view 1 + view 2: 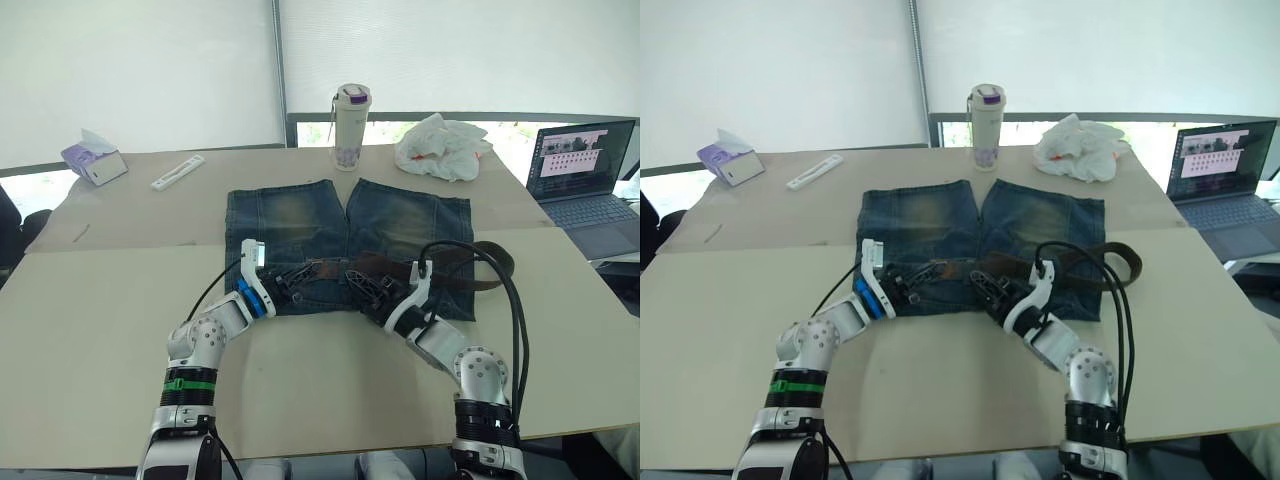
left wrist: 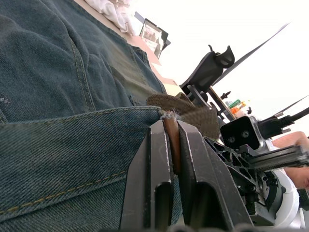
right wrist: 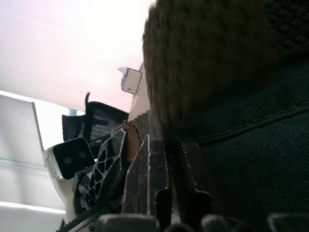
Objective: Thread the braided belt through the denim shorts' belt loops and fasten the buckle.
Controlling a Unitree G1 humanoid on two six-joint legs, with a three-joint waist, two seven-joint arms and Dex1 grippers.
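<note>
The denim shorts (image 1: 290, 215) lie flat on the table, waistband toward me. The braided belt (image 1: 455, 262) runs along the waistband and curls in a loop off the shorts' right side. My left gripper (image 1: 300, 277) rests on the waistband's middle, shut on the belt's brown tip (image 2: 171, 145). My right gripper (image 1: 356, 274) faces it a few centimetres to the right, fingers (image 3: 145, 164) shut at the waistband edge just under the belt (image 3: 203, 63). I cannot tell whether they pinch anything. The belt loops and the buckle are hidden.
A white bottle with a purple lid (image 1: 351, 125) stands behind the shorts. Beside it lie a white plastic bag (image 1: 442, 145) and an open laptop (image 1: 585, 175) at the right edge. A tissue box (image 1: 93, 160) and a flat white object (image 1: 177, 172) lie at the back left. Black cables (image 1: 505, 300) arch over my right arm.
</note>
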